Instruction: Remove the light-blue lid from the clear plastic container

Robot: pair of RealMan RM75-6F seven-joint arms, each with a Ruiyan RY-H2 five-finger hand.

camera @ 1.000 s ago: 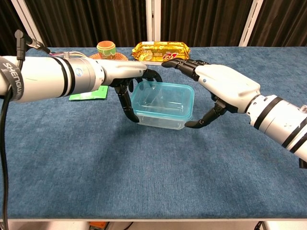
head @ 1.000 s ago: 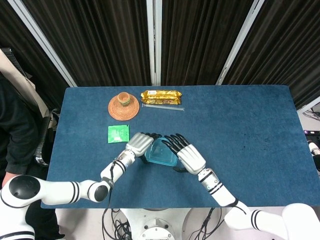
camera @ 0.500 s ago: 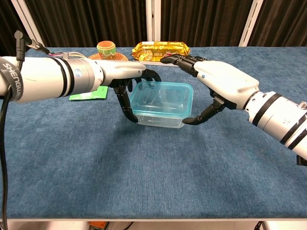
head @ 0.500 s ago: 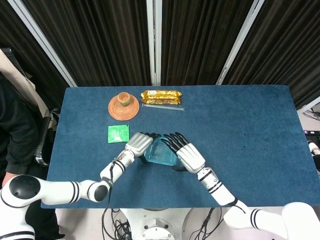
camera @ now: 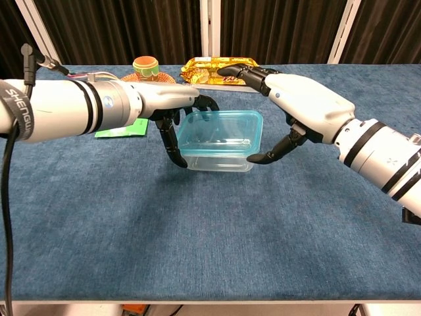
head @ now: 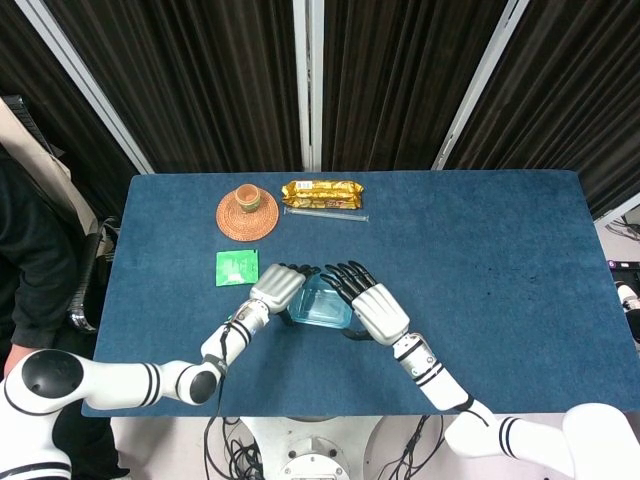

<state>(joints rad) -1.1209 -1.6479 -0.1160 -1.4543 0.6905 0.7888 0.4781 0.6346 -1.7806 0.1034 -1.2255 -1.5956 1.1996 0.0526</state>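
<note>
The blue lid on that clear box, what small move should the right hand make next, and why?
Probably close the right hand on the lid. Its thumb tip is at the lid's right rim and its fingers arch over the far edge, while the left hand braces the box on the other side.

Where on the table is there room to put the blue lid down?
The table's whole right side, right of the right hand, is bare. The front strip nearest the robot is bare too. It is crowded at the back left: woven coaster, gold snack pack, green packet, and around the container.
</note>
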